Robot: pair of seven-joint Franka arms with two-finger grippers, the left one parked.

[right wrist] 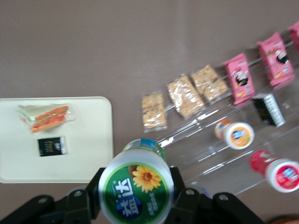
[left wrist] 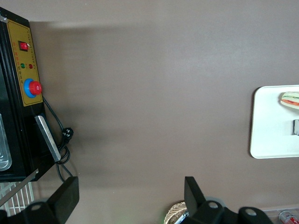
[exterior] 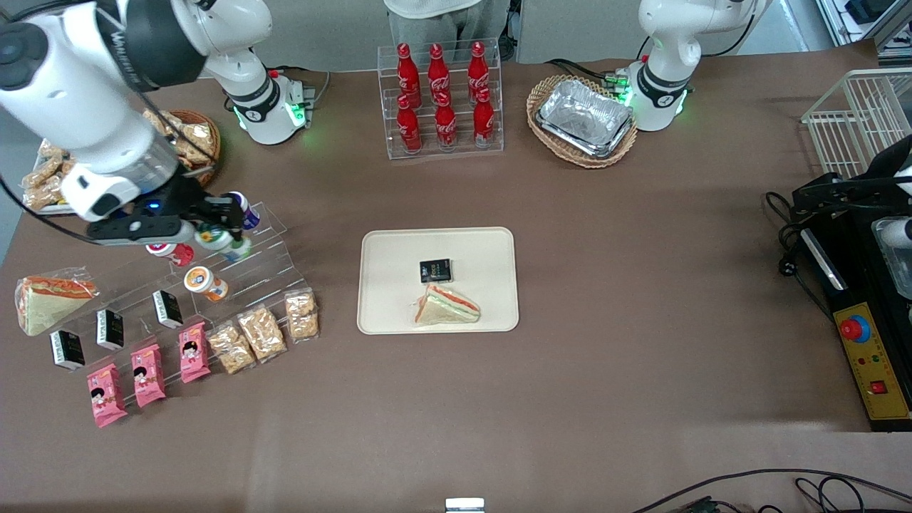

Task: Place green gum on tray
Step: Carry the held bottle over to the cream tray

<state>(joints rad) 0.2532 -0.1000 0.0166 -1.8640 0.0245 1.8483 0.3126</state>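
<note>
My right gripper (exterior: 217, 239) is shut on the green gum (exterior: 226, 242), a small white bottle with a green lid, and holds it high above the clear stepped display rack (exterior: 274, 267). In the right wrist view the green lid with a yellow flower (right wrist: 137, 189) fills the space between the black fingers (right wrist: 180, 184). The cream tray (exterior: 377, 299) lies on the table toward the middle, well apart from the gripper. It carries a wrapped sandwich (exterior: 447, 306) and a small black packet (exterior: 435, 271). The tray also shows in the right wrist view (right wrist: 93, 158) and in the left wrist view (left wrist: 268, 135).
On the rack lie an orange-lidded bottle (exterior: 205, 283), a red-lidded one (exterior: 171, 251), a blue-lidded one (exterior: 246, 211), black packets (exterior: 167, 308), pink snack packs (exterior: 147, 374) and nut bars (exterior: 262, 333). Cola bottles (exterior: 440, 100) and a foil tray in a wicker basket (exterior: 583, 117) stand farther away.
</note>
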